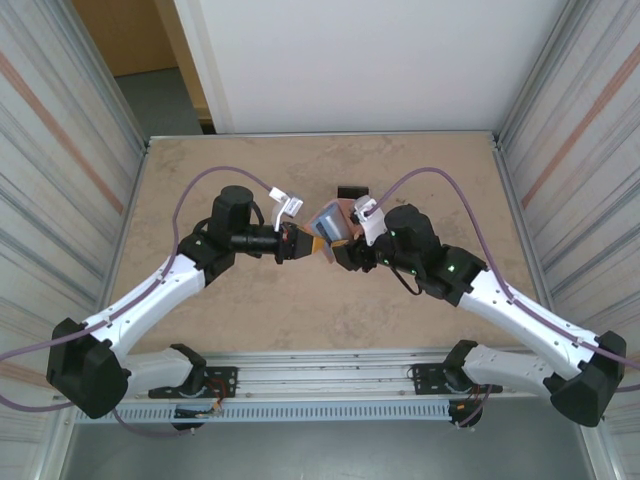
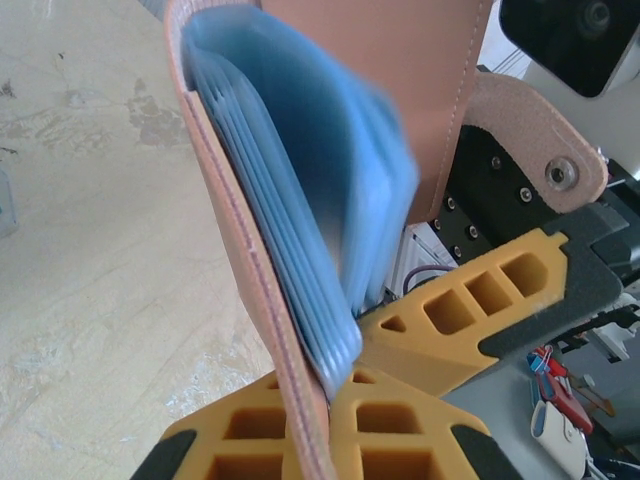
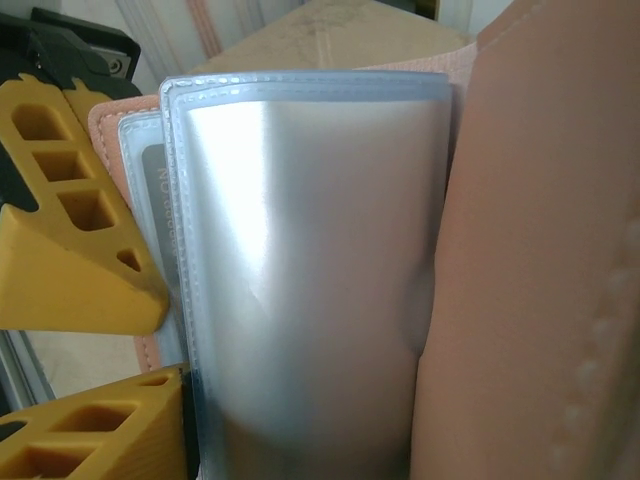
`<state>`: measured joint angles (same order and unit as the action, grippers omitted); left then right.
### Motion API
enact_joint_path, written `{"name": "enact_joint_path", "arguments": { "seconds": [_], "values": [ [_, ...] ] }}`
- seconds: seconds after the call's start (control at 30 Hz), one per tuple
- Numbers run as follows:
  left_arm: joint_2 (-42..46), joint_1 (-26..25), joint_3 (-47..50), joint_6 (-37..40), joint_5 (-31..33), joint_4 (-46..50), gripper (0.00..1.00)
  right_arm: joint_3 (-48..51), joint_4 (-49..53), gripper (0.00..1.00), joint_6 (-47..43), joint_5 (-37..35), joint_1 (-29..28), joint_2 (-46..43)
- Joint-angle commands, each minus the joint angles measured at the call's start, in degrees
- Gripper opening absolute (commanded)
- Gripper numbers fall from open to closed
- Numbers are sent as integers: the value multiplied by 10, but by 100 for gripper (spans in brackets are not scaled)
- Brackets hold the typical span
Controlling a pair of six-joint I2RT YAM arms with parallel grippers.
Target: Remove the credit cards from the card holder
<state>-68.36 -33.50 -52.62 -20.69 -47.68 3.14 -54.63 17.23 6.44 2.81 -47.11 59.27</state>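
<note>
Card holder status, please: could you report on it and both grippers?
Left gripper shut on card holder, at cover edge. Right gripper at plastic sleeves, grip unclear. Holder fanned open.

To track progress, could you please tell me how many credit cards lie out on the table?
1: a black flat plastic card on the tan table, just beyond the salmon folding card holder; more may be hidden in its sleeves.

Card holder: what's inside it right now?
Inside the card holder: a stack of clear sleeves. A grey printed card peeks from the second one. Sleeves behind are covered, contents unseen.
</note>
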Motion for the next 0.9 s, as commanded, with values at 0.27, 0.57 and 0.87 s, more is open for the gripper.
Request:
{"name": "enact_joint_path", "arguments": {
  "seconds": [0.27,0.57,0.87],
  "values": [
    [23,-2,-15,19,-34,-17,0,4,-17,53,9,-17,13,-37],
    [26,-2,-16,26,-32,-7,0,17,-23,53,35,1,46,-59],
    [22,-2,-18,29,-35,-4,0,27,-29,46,55,85,92,-75]
  ]
}}
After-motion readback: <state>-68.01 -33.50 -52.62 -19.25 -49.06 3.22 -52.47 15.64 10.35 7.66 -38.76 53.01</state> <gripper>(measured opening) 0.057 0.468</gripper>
